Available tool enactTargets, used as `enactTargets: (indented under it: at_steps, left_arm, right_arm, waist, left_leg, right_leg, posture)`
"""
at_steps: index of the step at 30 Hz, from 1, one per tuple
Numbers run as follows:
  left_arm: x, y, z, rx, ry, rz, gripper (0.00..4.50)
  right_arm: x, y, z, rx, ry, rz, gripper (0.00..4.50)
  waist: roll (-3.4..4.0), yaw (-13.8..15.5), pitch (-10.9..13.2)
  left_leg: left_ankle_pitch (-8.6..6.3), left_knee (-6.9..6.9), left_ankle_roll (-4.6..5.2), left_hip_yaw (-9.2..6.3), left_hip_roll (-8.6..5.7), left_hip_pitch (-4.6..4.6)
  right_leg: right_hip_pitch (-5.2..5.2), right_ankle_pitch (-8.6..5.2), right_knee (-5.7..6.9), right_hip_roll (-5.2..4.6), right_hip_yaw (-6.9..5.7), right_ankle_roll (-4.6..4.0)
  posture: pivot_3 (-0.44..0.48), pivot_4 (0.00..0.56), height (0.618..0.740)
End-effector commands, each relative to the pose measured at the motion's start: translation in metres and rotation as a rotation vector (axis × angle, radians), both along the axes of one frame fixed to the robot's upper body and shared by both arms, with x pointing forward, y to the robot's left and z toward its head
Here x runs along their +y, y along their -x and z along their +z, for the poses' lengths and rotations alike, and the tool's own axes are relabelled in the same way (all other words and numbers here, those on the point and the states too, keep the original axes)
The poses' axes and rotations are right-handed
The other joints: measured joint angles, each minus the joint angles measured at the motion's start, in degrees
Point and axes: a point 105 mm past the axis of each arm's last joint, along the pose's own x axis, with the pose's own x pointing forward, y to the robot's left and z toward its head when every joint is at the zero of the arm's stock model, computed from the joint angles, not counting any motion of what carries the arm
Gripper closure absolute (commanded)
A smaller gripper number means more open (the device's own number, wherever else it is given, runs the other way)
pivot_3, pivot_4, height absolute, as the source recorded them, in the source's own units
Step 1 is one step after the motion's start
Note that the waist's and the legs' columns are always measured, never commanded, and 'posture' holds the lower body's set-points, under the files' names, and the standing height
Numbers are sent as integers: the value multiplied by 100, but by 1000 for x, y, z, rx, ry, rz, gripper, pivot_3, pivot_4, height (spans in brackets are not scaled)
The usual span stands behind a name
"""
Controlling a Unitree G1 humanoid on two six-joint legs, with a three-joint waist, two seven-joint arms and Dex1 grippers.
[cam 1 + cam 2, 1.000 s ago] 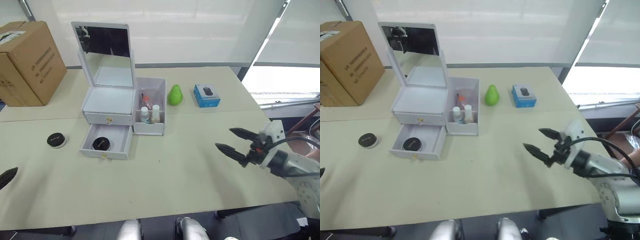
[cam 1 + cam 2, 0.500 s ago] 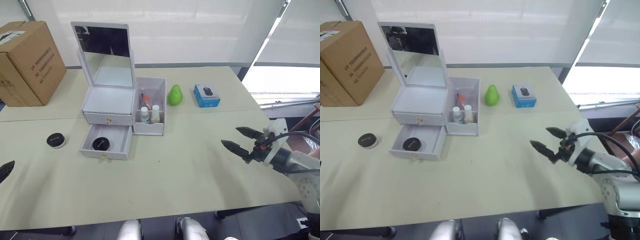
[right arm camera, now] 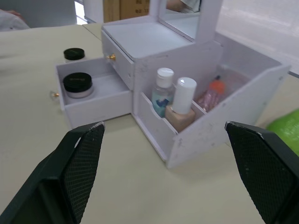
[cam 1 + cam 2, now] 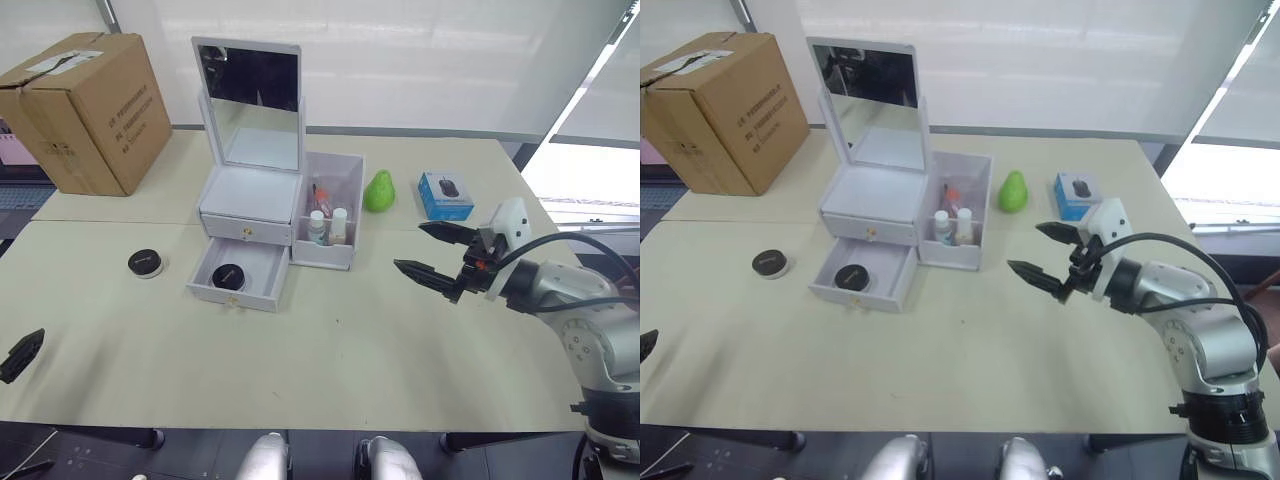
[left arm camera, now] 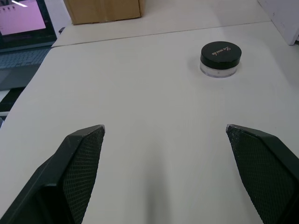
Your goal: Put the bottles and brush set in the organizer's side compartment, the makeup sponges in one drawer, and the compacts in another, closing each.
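The white organizer point(image 4: 253, 203) stands mid-table with its mirror upright, its upper drawer shut and its lower drawer point(image 4: 240, 279) pulled out. One black-lidded compact point(image 4: 229, 275) lies in that drawer; another compact point(image 4: 146, 263) sits on the table to its left. Two white-capped bottles point(image 3: 173, 100) stand in the side compartment point(image 4: 332, 215), with the reddish brush set point(image 3: 211, 94) behind them. My right gripper point(image 4: 410, 247) hovers open, just right of the side compartment. Open too, my left gripper point(image 5: 164, 127) is low at the table's front left, short of the loose compact point(image 5: 220, 57). The makeup sponges are out of view.
A brown cardboard box point(image 4: 90, 110) stands at the back left. A green pear-shaped thing point(image 4: 378, 190) and a small blue box point(image 4: 445, 195) lie right of the organizer. A lit screen point(image 5: 23, 25) is off the table's left end.
The camera has shifted, moving the whole scene right. My right gripper has moved left, closer to the side compartment, still open. The left gripper stays low at the front left.
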Motion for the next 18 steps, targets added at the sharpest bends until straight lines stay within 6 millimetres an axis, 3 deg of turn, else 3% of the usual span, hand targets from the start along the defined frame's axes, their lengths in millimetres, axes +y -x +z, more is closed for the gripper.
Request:
enactTargets:
  at_steps: [1,12,18]
  left_arm:
    - [-7,-6,9,-46,-3,-2,17]
    - [-38,-35,-12,-63,48,15,17]
    - [-53,-84,-26,-59,47,13,17]
  right_arm:
    - [17,9,14,-41,-10,88,0]
    - [49,26,24,-44,-17,251,0]
    - [64,32,26,-41,-37,309,0]
  waist:
    - [0,15,0]
    - [-3,20,-2]
    - [-4,52,-3]
  left_leg:
    - [0,0,0,2,0,-2]
    - [6,0,10,14,-4,5]
    - [28,1,47,14,-9,6]
  right_leg:
    - [-3,0,-1,0,1,0]
    - [0,23,3,13,11,32]
    - [8,25,5,24,25,32]
  posture:
    - [0,150,740]
    - [0,150,740]
    - [0,150,740]
